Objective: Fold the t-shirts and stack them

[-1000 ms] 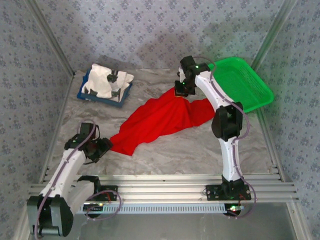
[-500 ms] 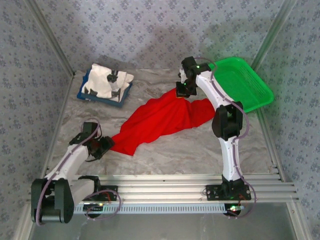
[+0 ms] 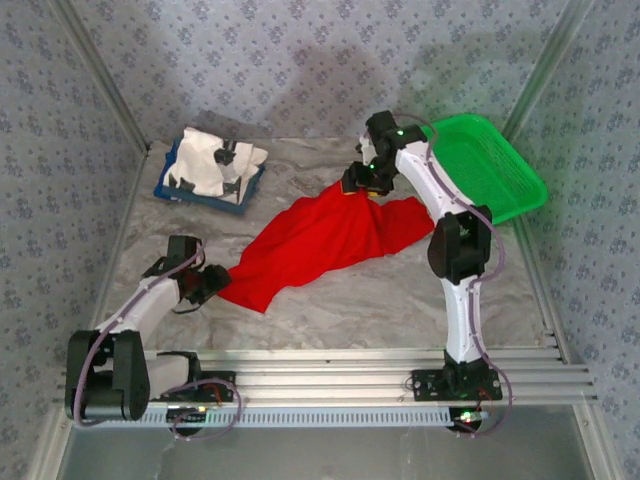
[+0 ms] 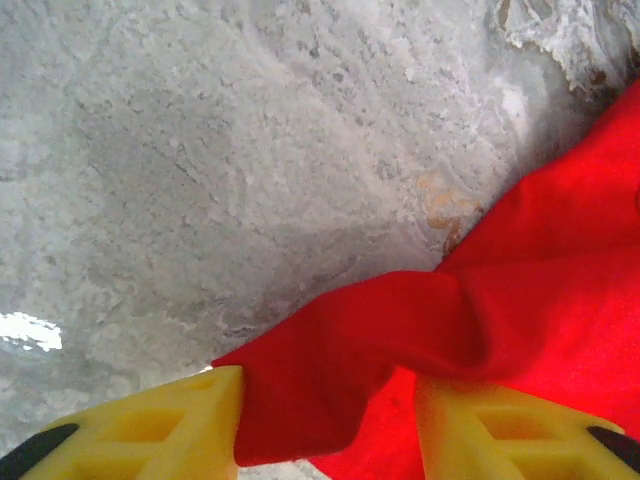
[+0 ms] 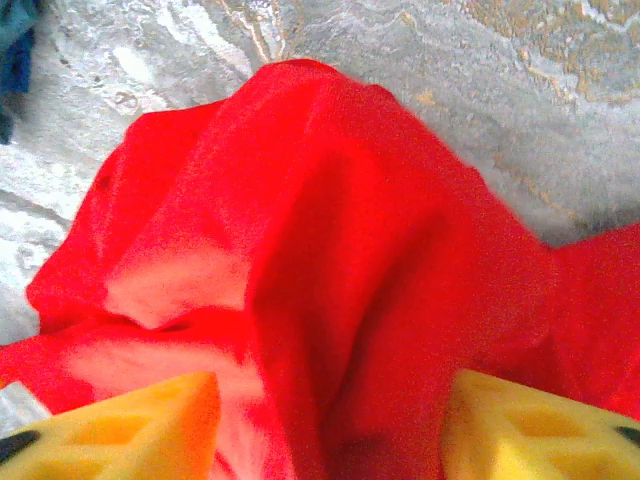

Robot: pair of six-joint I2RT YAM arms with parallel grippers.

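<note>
Far away on my left, the white t-shirt (image 3: 205, 165) lies bunched up on a folded blue cloth (image 3: 243, 201). It is well apart from both arms. Nearer to me on the left, the left gripper (image 3: 207, 283) sits low on the surface (image 3: 380, 300), right at the near left tip of the red t-shirt (image 3: 320, 240). Its two yellow fingers (image 4: 150, 430) stand apart with that red corner lying between them, so it is loose and not pinching yet. The red t-shirt is one long crumpled strip. It runs on a slant from that near left tip up to the far right. I cannot tell which end is the neck. At its far edge, short of the right end, is the right gripper (image 3: 358, 182). Its fingers are spread wide over a hump of red cloth and are not squeezing it. So only the left arm is at an end of the long strip, and I think the next move is to pinch the cloth with both grippers and pull the shirt flat. Past it on the right is the green mesh basket (image 3: 500, 170).
</note>
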